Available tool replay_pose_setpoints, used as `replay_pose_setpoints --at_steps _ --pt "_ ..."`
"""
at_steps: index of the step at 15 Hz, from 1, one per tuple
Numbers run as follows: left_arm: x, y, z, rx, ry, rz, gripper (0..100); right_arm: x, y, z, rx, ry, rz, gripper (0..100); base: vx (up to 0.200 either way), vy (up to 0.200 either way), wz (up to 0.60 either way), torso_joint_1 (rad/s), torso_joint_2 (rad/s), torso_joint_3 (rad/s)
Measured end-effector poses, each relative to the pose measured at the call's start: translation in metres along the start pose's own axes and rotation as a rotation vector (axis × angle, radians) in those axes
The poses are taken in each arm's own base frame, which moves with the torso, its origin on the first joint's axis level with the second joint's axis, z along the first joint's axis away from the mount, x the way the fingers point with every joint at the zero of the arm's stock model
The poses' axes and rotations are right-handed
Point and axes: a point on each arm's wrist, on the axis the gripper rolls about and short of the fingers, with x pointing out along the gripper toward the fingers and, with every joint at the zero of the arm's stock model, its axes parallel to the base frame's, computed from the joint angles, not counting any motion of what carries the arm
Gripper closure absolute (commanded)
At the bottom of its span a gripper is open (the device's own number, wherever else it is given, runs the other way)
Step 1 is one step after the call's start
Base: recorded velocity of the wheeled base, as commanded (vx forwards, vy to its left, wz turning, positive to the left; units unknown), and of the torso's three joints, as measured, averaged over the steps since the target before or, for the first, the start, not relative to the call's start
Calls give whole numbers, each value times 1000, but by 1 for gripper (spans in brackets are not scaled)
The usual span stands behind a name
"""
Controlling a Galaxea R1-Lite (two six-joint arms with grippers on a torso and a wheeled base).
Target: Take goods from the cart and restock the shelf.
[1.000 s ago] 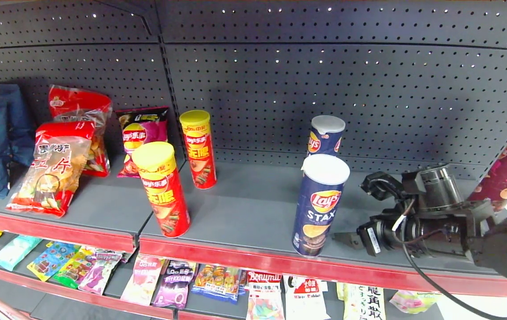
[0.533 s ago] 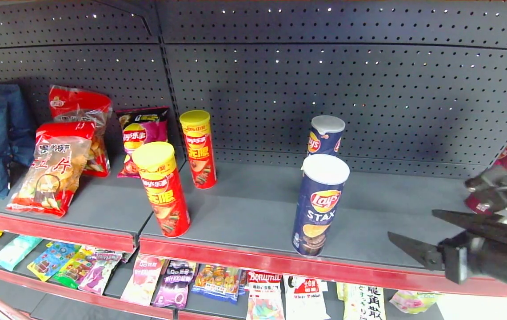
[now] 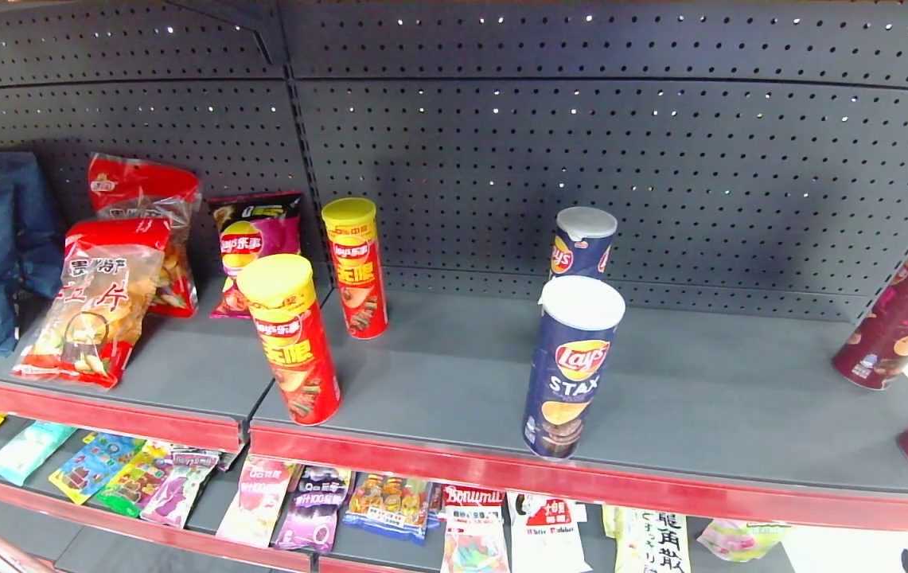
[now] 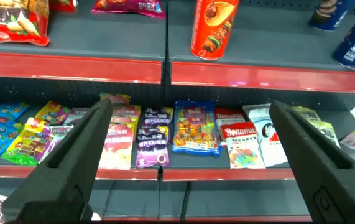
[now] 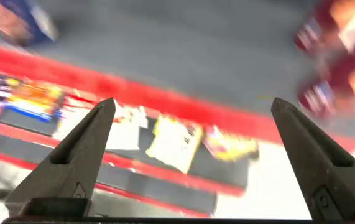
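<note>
Evidently, both grippers were held empty on the near side of the shelf [image 3: 454,374], with fingers spread wide. The left gripper [image 4: 191,104] was faced toward the lower row of packets [image 4: 189,127], the right gripper [image 5: 193,101] toward the red front edge [image 5: 165,93], near the maroon cans [image 3: 895,314] at the right end. The blue can [image 3: 573,366] was stood upright at the near edge, its long axis vertical. Which way the cart lay from either gripper could not be told.
</note>
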Motion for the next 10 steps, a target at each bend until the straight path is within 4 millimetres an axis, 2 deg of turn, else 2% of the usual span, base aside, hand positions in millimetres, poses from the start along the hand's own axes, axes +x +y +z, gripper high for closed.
replay_pose_setpoints --at_steps 3,6,7,8,10 --pt "-1 0 0 -1 -8 -2 0 -13 0 -28 25 -45 -133 0 0 0 0 0 0 0" --pt "-1 0 0 -1 -11 -2 0 -20 2 -38 85 -90 -348 0 0 0 0 0 0 0" --pt "-1 0 -1 0 -12 -2 0 -21 3 -38 95 -117 -364 0 0 0 0 0 0 0" --pt "-1 0 -1 -1 -13 -3 0 -21 5 -39 96 -148 -315 0 0 0 0 0 0 0" --pt "-1 0 0 -1 -16 -3 0 -20 11 -40 80 -203 -86 0 0 0 0 0 0 0"
